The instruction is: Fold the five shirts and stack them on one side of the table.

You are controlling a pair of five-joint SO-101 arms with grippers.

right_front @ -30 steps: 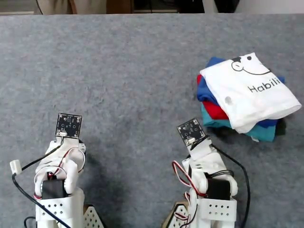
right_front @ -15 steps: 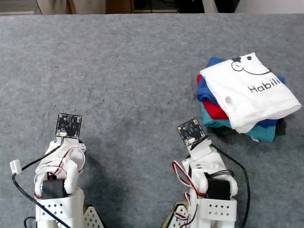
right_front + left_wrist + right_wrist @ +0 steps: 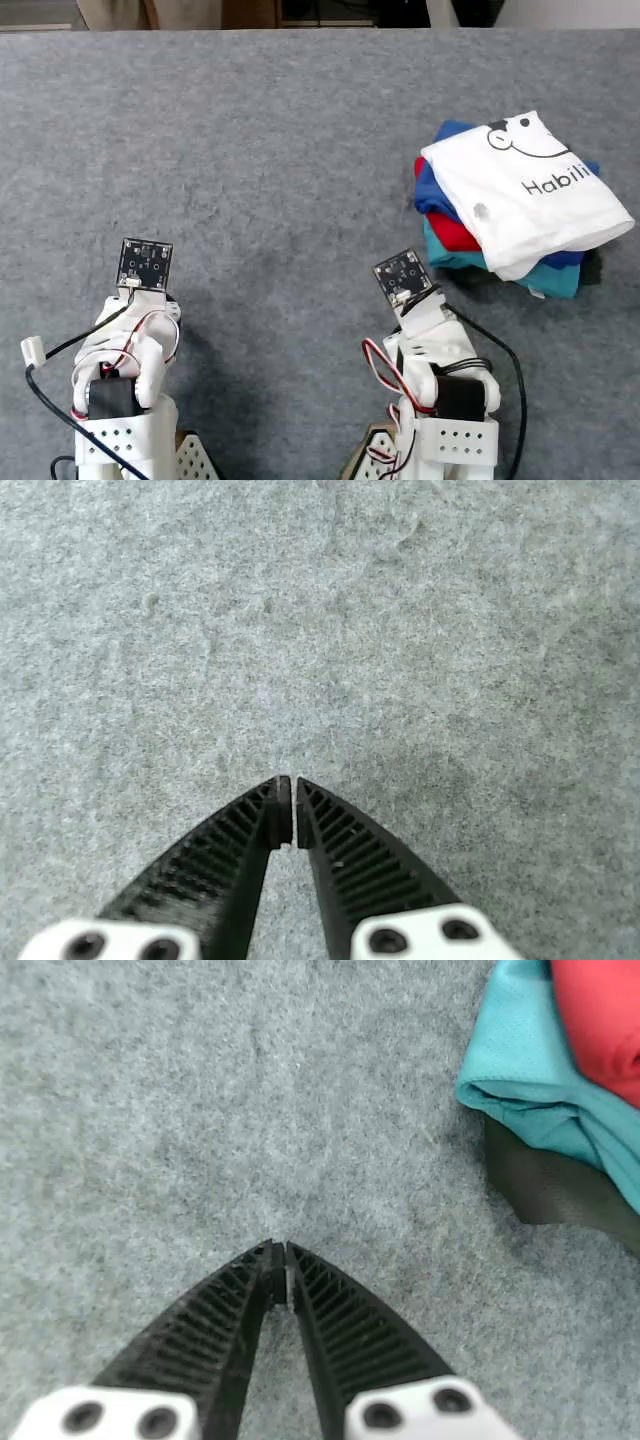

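The left gripper (image 3: pixel 286 812) and right gripper (image 3: pixel 279 1275) are both pinched closed and empty, while the shirt stack (image 3: pixel 520 195) just ahead of the right fingers (image 3: pixel 340 1330) looks soft and light, probably best pinched at a folded edge.

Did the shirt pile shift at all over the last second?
No. The shirt pile lies in the same spot on the table, and its white top shirt is just as far from the table's far edge as before.

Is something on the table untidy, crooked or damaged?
The stack is a little crooked: the white shirt lies turned across the top, and the blue shirt, the red shirt and the teal shirt stick out unevenly beneath it. A dark shirt peeks out at the bottom. Nothing looks damaged.
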